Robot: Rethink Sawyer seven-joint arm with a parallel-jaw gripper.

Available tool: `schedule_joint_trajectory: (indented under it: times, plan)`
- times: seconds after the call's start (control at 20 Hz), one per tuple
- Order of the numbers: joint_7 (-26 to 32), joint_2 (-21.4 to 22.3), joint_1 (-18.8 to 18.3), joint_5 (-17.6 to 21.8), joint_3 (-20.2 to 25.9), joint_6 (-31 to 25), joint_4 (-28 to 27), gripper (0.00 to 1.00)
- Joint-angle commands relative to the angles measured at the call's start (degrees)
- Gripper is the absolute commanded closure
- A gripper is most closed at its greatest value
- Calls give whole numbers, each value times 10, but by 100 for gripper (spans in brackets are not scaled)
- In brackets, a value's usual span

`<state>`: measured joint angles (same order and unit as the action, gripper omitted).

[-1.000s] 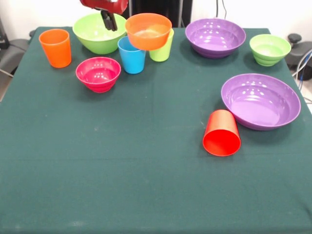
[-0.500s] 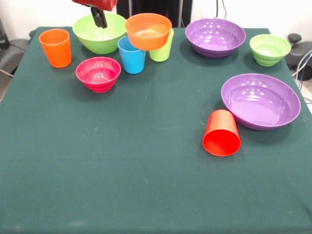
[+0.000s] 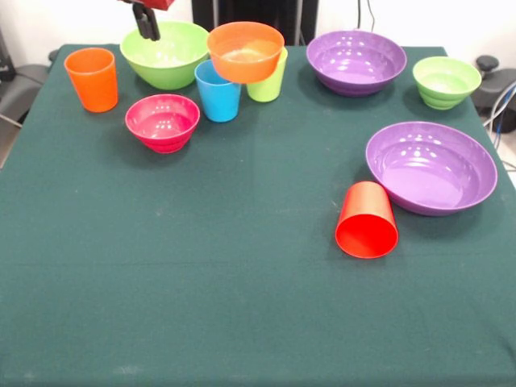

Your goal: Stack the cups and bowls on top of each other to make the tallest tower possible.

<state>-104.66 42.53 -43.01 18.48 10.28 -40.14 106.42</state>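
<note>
The orange bowl (image 3: 245,51) is perched on the lime green cup (image 3: 269,78), touching the blue cup (image 3: 218,91). It could be tipped off by a bump. Nothing is held by the gripper (image 3: 146,22); how open it is cannot be told.

Back row, left to right: cup (image 3: 92,78), large bowl (image 3: 164,54), two cups (image 3: 218,90) (image 3: 268,81) bearing a bowl (image 3: 245,51) on their rims, wide bowl (image 3: 356,61), small bowl (image 3: 446,81).
Second row: a bowl (image 3: 162,122) before the large bowl.
Right side: broad bowl (image 3: 431,167); toppled cup (image 3: 367,220) just beside it, left and nearer.
Gripper (image 3: 146,22): above the large bowl's left rim.
</note>
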Motion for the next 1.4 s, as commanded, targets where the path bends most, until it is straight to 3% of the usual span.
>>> schedule_joint_trajectory:
  times: [0.05, 0.75, 1.4]
  plan:
    - [98, -17, -1, 55, 57, -1, -29, 100]
    - [120, -17, -28, 80, 80, -27, -48, 100]
    - [120, -11, -52, 95, 92, -29, -34, 100]
